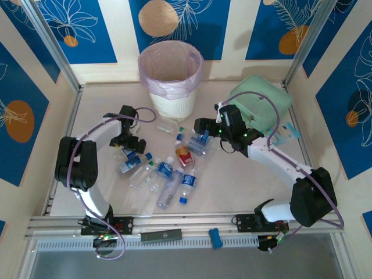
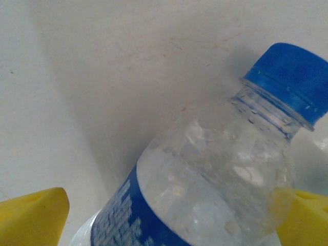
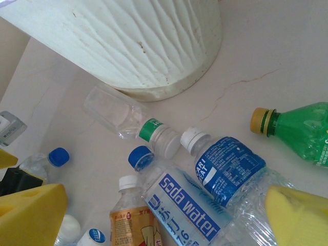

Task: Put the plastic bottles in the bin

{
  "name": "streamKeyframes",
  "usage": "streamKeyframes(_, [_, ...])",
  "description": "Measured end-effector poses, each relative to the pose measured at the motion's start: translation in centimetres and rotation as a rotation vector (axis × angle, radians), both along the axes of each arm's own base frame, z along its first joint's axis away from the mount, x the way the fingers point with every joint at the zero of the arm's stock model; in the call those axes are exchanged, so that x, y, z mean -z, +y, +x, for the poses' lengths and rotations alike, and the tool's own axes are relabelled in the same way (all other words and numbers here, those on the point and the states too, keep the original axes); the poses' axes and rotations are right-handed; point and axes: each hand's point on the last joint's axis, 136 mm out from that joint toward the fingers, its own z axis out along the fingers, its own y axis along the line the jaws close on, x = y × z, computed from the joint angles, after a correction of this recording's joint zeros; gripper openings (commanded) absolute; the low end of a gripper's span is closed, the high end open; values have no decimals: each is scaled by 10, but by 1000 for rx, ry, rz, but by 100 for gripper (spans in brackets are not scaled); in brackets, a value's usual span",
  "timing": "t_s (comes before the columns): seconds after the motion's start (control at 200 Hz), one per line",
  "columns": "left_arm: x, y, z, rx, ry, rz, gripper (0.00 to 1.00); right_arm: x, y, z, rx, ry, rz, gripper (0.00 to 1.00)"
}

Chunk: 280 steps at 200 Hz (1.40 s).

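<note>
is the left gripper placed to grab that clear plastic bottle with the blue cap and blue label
Likely yes: the left gripper is open and its yellow pads flank the clear blue-capped plastic bottle with nothing blocking.

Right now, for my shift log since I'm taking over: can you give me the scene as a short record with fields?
bin: white, pink-lined, upright at far side of table
bottles: scattered, lying on table in front of bin
left claw: open, straddling a clear blue-capped bottle
right claw: open, above the soda water bottle
box: green, right of bin
</note>
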Motion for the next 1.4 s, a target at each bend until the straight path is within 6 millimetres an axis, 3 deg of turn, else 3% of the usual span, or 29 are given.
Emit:
streamKeyframes(0.185, [6,3,2,-11,6,0,94,1,0,-1,0,4,-2,99])
streamKeyframes(0.53, [12,3,6,-14,3,-3,75,0,-5,-2,16,4,-15,99])
streamKeyframes(0.71, [16,10,7,-27,0,13,72,-2,-8,-3,24,1,-19,99])
streamKeyframes(0.96, [15,17,11,-38,-21,40,52,-9,-13,-6,33,-10,-18,99])
streamKeyframes(1.11, [13,22,14,-45,-47,66,46,-12,-17,-11,39,-17,-18,99])
streamKeyframes(1.236, [-1,28,12,-55,-95,78,44,-10,-19,-16,44,-10,-14,99])
streamKeyframes(1.401, [-51,27,23,-68,-269,39,43,5,-22,-23,62,40,-5,99])
